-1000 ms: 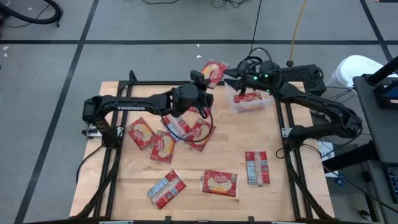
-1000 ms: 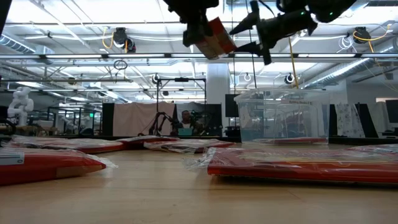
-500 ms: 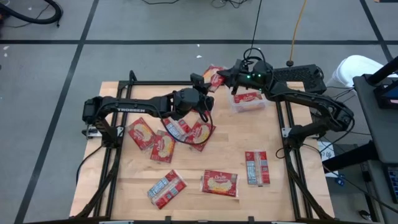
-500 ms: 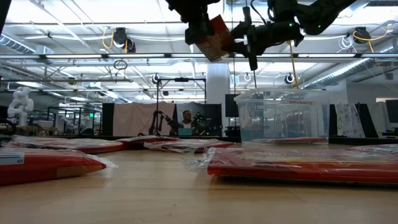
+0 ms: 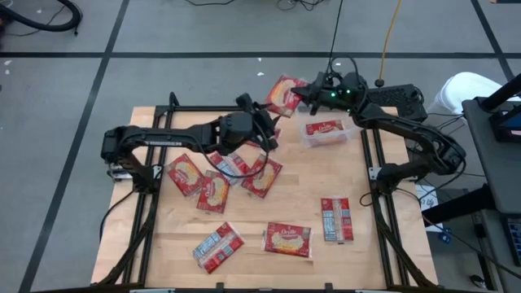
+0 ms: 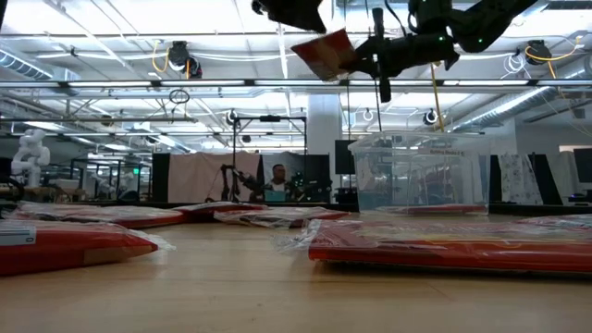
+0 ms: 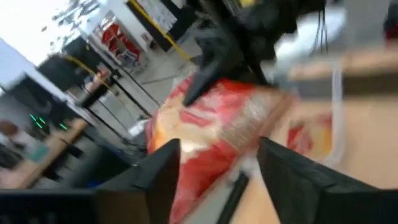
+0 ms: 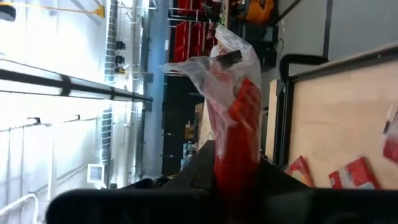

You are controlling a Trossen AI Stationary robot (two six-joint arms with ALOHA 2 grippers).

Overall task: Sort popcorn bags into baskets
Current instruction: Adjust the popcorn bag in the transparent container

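A red popcorn bag [image 5: 283,94] with a cream-yellow popcorn picture is showing in the dark right gripper [image 5: 303,95]; a red, cream-labelled bag [image 5: 325,129] is lying just beside it, inside the clear basket [image 5: 348,130].

wooden table [image 5: 269,207] on grey floor [image 5: 65,106]; person [image 6: 275,178] seated beyond table

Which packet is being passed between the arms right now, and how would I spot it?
Find the clear tub at the table's far right corner. Just beside it, the right gripper is shut on a red popcorn bag with a cream-yellow face. It is the only packet in the air; the left gripper stands open beside it.
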